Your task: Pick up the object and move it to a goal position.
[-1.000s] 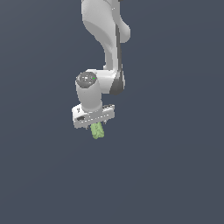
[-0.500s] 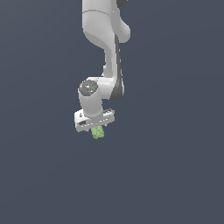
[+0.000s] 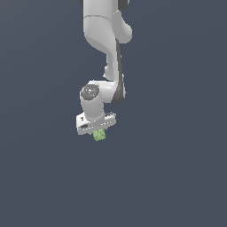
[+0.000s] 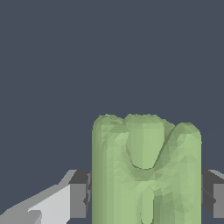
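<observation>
Object (image 3: 99, 135) stands clamped beneath the white gripper (image 3: 98, 132), you see in the exterior view. Only your wrist view shows the dark pads (image 4: 80, 192) pressing its lumpy green sides (image 4: 146, 170).

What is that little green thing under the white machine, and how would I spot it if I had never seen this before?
Follow the white robot arm down to the flat white gripper at its lower end. Poking out just beneath it, clamped between the dark fingertips, is the object: a small, light-green, lumpy piece. It is the only coloured item against the plain dark grey background, and far narrower than the gripper holding it.
</observation>
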`<state>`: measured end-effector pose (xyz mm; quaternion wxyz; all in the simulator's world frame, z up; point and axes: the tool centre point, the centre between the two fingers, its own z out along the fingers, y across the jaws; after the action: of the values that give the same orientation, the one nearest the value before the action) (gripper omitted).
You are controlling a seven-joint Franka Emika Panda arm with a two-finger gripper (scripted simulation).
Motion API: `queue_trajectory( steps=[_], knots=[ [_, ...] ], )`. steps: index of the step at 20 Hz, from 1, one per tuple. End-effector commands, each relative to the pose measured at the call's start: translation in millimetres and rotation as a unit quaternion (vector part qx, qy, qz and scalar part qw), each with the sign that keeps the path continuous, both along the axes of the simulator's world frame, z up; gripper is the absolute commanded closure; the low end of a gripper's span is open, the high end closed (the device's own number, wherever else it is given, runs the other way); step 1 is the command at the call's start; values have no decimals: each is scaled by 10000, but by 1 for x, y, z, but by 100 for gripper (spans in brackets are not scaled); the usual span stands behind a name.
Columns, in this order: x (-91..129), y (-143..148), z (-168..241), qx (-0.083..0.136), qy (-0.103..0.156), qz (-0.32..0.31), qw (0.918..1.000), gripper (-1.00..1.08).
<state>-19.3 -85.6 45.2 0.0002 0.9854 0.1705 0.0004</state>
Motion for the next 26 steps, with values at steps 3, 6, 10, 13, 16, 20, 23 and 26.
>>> queue_trajectory(
  steps=[3,6,10,13,16,20,23,26],
  knots=[
    [0,0,-1,1,4,2,10000,108],
    [0,0,0,0,0,0,10000,108],
    [-1,3,3,0,0,0,10000,108],
    [-3,9,10,0,0,0,10000,108],
    [-7,19,20,0,0,0,10000,108],
    [-14,38,40,-4,0,1,10000,108],
    [-21,56,59,-4,0,1,10000,108],
    [-30,79,83,-7,1,2,10000,108]
  ],
)
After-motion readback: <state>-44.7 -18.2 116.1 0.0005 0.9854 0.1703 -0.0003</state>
